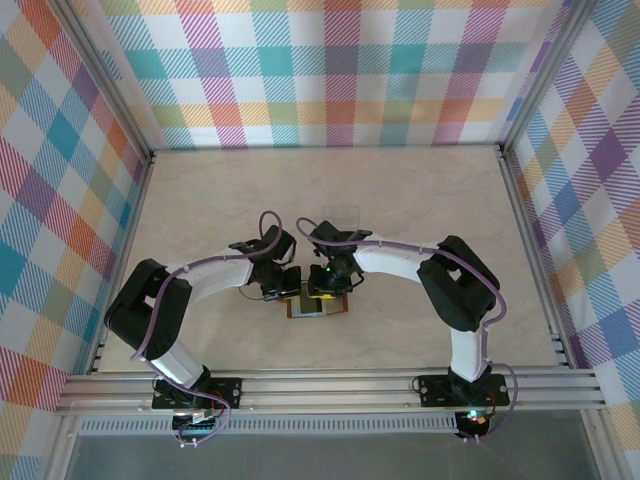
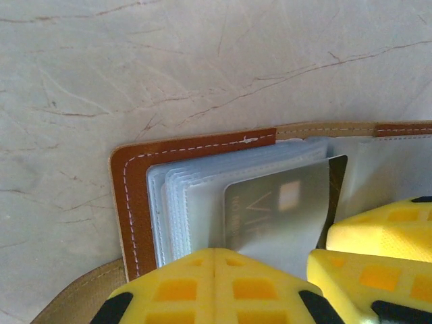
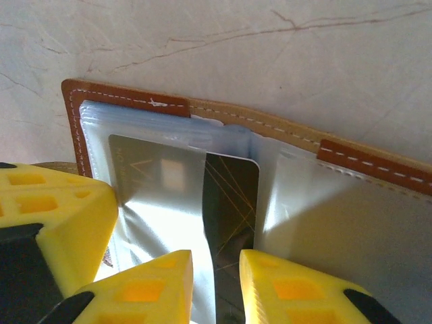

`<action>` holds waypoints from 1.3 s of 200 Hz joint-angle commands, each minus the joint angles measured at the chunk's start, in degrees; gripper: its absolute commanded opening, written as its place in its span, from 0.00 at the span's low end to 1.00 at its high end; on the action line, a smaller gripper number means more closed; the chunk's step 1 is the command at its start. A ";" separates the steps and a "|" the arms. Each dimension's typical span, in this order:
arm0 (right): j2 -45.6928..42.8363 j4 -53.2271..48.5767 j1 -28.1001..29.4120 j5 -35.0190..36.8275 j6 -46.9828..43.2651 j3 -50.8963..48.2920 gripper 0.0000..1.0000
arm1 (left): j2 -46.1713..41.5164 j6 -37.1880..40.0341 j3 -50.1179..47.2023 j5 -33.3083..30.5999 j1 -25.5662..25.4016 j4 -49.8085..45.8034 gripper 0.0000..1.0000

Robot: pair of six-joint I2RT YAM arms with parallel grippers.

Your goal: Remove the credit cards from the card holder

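1. Holder: brown leather, white stitching, lying open and flat on the table near its middle, under both wrists. The left wrist view shows its rounded corner and a tan strap trailing off beside it.
2. Pockets: a stack of clear plastic sleeves fanned against the leather edge.
3. Grey card: silvery, pale square mark, seated in the top sleeve; also seen from the right wrist.
4. Dark card: thin gold lines, lying just beside and partly under the grey one, partly out of its sleeve; a sliver shows in the left wrist view.
5. Left gripper: yellow fingers pressed together with nothing between them, tips over the far left part of the sleeves.
6. Right gripper: fingers a narrow gap apart, the dark card showing in that gap. Contact with it cannot be told.
7. The two grippers sit just beside each other over the holder.
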 commanded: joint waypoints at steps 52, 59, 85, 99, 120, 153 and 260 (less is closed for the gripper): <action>-4.54 -1.01 -1.24 -0.58 -0.45 -1.59 0.30 | -2.96 1.66 1.38 -0.20 -0.67 -3.31 0.07; -4.87 -0.41 -1.62 -1.22 -0.28 -2.10 0.30 | -3.24 2.06 1.85 0.06 -0.80 -3.66 0.07; -4.85 2.58 -3.03 -5.07 -0.27 -3.79 0.30 | -4.52 3.04 3.79 -0.30 -1.46 -5.94 0.08; -3.86 2.71 -3.51 -6.48 -0.84 -3.64 0.30 | -4.20 3.83 4.81 0.23 -2.19 -7.03 0.08; -3.43 3.30 -4.28 -6.95 -1.42 -4.09 0.30 | -2.78 4.62 5.52 -0.30 -3.37 -8.66 0.07; -2.16 5.28 -5.05 -10.65 -1.98 -4.73 0.30 | -0.71 4.93 4.58 -0.23 -4.13 -8.68 0.05; -1.06 13.33 -6.12 -17.32 -0.42 -9.13 0.25 | 4.76 5.84 3.85 -3.40 -4.32 -9.90 0.04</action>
